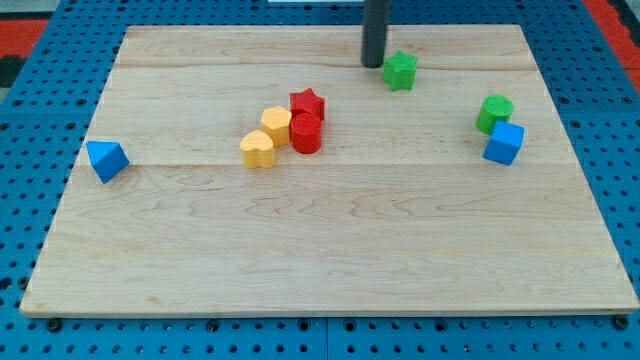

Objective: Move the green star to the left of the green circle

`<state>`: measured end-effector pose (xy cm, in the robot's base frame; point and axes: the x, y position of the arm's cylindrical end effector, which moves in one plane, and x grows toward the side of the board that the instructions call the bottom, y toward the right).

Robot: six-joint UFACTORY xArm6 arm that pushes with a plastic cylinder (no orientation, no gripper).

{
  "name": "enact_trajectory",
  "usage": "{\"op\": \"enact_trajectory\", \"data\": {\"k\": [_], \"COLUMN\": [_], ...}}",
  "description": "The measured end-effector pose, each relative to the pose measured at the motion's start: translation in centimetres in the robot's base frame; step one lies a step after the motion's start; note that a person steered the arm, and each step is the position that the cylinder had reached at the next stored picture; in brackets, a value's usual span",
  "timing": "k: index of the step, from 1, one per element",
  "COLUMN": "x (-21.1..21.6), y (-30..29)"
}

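Wood board [330, 270], near half bare, lots of room to push. Landmark: green circle [494, 112], near the board's right edge. Blue cube [504, 143] touches it on the near side. Blue triangle [106, 159] sits far to the view's left, at the left edge. Mid-board cluster well left of the circle: yellow heart [258, 149], yellow hexagon [276, 124], red cylinder [306, 132], red star [307, 104], packed together. Green star [400, 70] is left of and beyond the circle, close to the far edge. My tip [373, 65] is just left of the star. No pincer, bare rod. No containers.
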<state>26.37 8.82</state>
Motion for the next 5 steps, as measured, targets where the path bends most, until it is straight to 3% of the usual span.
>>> {"op": "enact_trajectory", "data": {"k": [1,2,3,4,5], "x": [3.1,6.0,-1.3,-1.8,4.6], "y": [5.7,4.5,-1.0,-15.5,-27.4]}}
